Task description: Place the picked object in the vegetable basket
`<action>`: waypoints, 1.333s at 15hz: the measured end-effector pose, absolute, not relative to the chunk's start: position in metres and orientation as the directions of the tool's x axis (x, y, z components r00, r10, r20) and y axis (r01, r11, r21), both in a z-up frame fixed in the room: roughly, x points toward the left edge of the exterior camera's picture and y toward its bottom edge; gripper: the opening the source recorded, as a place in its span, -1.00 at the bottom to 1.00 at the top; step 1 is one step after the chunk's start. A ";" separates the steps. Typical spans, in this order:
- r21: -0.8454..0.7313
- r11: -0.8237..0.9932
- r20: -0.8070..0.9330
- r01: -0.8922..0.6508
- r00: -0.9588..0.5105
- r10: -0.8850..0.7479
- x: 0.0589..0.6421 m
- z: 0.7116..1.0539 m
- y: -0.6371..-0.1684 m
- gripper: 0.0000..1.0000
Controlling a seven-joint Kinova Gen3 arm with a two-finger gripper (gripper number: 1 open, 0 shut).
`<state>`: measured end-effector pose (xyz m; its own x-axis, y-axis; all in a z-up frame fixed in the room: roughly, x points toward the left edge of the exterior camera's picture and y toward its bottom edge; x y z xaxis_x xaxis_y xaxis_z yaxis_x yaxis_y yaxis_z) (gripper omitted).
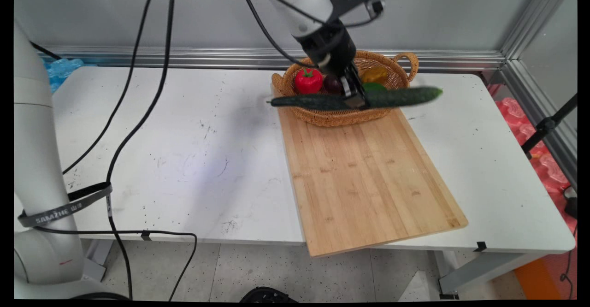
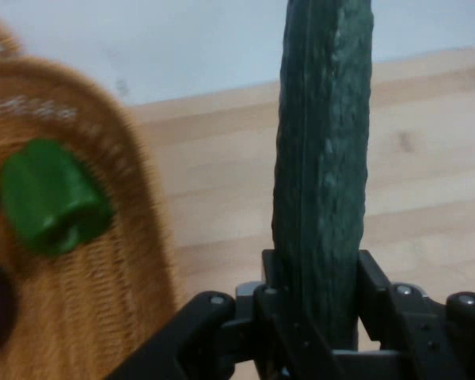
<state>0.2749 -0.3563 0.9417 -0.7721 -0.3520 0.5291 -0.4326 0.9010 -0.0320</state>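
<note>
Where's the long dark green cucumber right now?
In the main view the long dark green cucumber is held level in the black gripper, lifted above the woven wicker basket's near rim, at the wooden cutting board's far end.

From my remote station I see a white table [image 1: 184, 159], its top scuffed and speckled with dark marks. Directly on it lies a bamboo cutting board [image 1: 364, 178], right of centre, its near corner overhanging the table's front edge. A wicker basket [image 1: 392, 74] with handles sits at the board's far end, partly resting on it.
</note>
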 end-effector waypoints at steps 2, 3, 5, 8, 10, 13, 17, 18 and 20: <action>-0.031 0.868 0.529 -0.495 -0.745 -0.406 0.281 0.948 -0.357 -1.00; -0.030 0.854 0.528 -0.519 -0.733 -0.428 0.283 0.950 -0.357 -1.00; -0.029 0.815 0.528 -0.579 -0.701 -0.479 0.287 0.954 -0.359 -1.00; -0.030 0.735 0.533 -0.678 -0.633 -0.562 0.293 0.957 -0.366 -1.00; -0.031 0.690 0.538 -0.724 -0.594 -0.598 0.293 0.956 -0.372 -1.00; -0.039 0.649 0.548 -0.760 -0.559 -0.623 0.292 0.952 -0.384 -1.00; -0.060 0.619 0.560 -0.783 -0.540 -0.629 0.288 0.939 -0.408 -1.00; -0.062 0.618 0.562 -0.784 -0.539 -0.627 0.288 0.937 -0.411 -1.00; -0.069 0.621 0.567 -0.781 -0.543 -0.619 0.285 0.930 -0.421 -1.00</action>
<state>0.2848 -0.4209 0.9301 -0.5428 -0.6195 0.5672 -0.7807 0.6211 -0.0688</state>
